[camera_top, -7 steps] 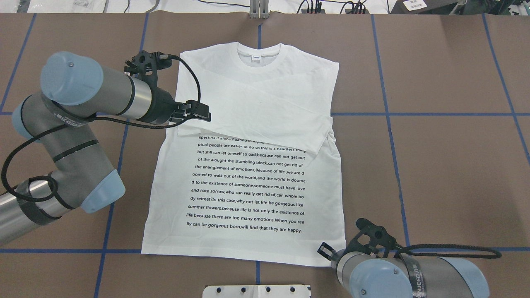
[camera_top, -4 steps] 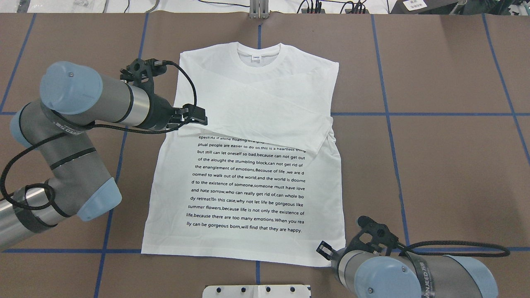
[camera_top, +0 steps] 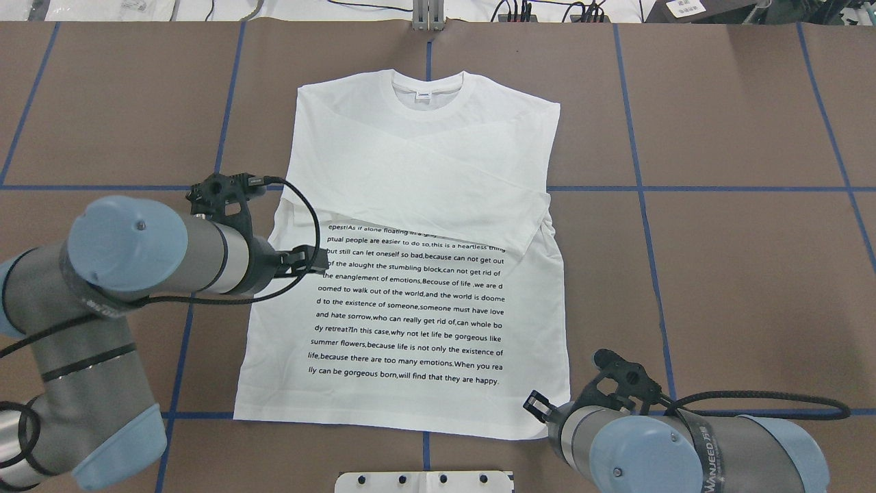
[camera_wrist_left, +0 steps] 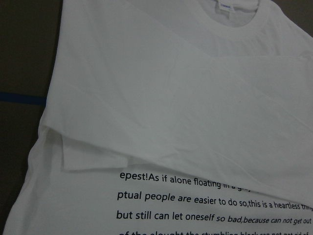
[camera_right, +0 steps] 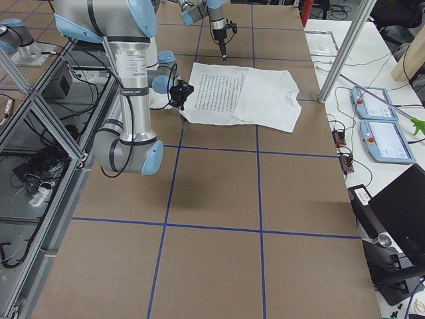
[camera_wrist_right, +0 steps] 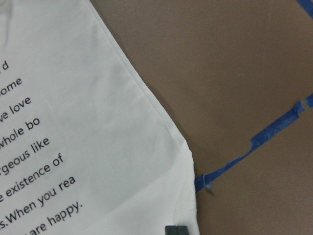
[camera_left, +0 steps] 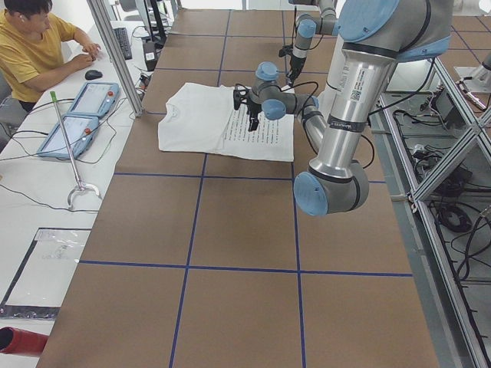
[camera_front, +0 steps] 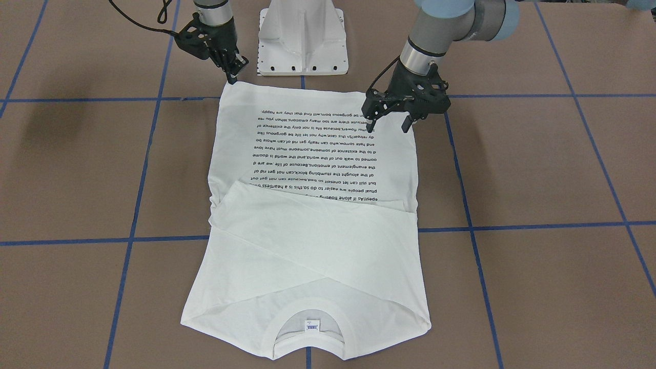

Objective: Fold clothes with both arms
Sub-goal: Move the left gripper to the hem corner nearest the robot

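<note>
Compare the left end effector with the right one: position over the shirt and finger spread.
The left end effector hangs above the T-shirt beside its printed text; the right end effector sits low at a hem corner. The left's fingers stand clearly apart; the right's spread cannot be told. Both are black and two-fingered.

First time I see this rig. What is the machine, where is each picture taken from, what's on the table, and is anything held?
Two jointed robot arms work at a brown table, each ending in two fingers. One camera looks down from behind the robot, one faces it, two watch from the table's ends, and one rides on each wrist. A white T-shirt with printed text lies flat, sleeves folded across the chest. The left gripper hangs open over the shirt's side, holding nothing. The right gripper is at a hem corner; whether it grips, I cannot tell.
</note>
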Robot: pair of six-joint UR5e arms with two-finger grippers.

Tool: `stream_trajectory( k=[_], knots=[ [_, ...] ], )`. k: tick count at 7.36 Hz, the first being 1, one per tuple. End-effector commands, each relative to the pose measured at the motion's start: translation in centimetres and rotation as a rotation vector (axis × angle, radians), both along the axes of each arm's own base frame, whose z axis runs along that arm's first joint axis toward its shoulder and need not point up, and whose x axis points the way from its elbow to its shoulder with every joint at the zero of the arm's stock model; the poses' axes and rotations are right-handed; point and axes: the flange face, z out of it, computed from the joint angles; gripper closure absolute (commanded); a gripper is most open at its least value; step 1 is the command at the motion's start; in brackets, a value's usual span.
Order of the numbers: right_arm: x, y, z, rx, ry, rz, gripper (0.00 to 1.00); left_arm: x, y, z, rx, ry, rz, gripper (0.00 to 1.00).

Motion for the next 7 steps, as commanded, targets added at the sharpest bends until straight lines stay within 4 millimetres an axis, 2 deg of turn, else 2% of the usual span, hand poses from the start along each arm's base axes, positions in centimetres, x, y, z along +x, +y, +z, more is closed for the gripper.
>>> stream_trajectory(
  k=[1, 3, 5, 7],
  knots=[
    [0.0, -0.2, -0.2, -0.001, -0.004, 0.001, 1.00, 0.0, 6.9, 5.1, -0.104, -0.085, -0.018, 0.05],
    [0.0, -0.2, -0.2, -0.001, -0.004, 0.001, 1.00, 0.8, 8.9, 6.9, -0.189, -0.099, -0.021, 0.05],
    [0.0, -0.2, -0.2, 0.000, -0.004, 0.002, 1.00, 1.9, 10.8, 7.1, -0.232, -0.098, 0.008, 0.10],
    [0.0, -0.1, -0.3, -0.001, -0.005, 0.001, 1.00, 3.3, 11.5, 9.1, -0.245, -0.140, 0.027, 0.12]
  ],
)
